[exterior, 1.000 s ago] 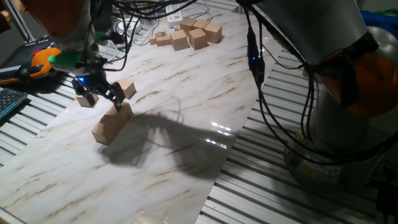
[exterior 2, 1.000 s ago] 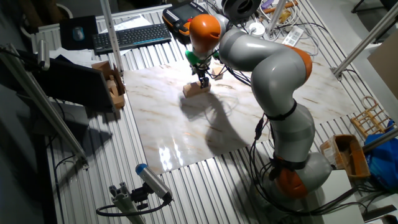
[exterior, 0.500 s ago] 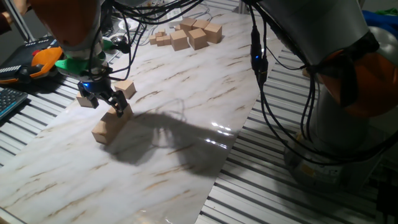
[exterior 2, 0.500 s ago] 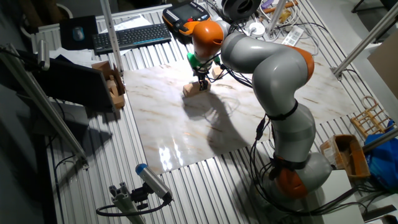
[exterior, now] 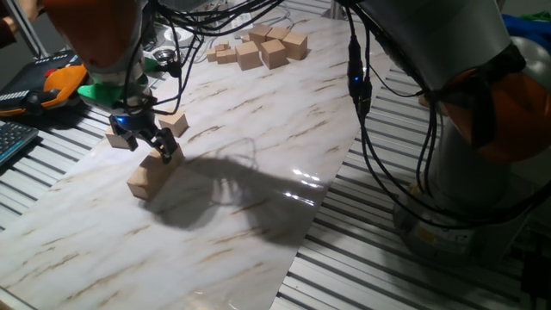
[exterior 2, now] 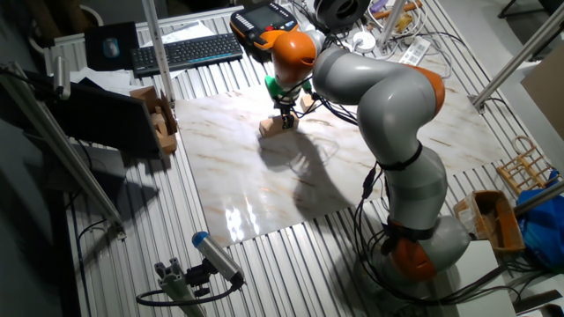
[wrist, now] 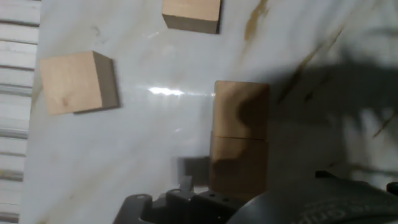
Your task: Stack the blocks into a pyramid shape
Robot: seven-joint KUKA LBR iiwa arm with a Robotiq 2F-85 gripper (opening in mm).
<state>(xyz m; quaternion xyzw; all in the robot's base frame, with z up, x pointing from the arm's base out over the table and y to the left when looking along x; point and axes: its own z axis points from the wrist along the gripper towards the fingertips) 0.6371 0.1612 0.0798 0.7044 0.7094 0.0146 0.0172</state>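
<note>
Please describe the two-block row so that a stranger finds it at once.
Look at the marble board, at the end where the gripper hangs. Just under it two blocks lie touching in a row; the neighbouring blocks lie singly.

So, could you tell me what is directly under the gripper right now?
Under the gripper two tan blocks lie end to end, touching, on the marble table. The hand covers the nearer block's end but does not touch it.

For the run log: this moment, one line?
gripper: above two-block row, jaws open | loose blocks: two nearby | upper tier: none yet
</note>
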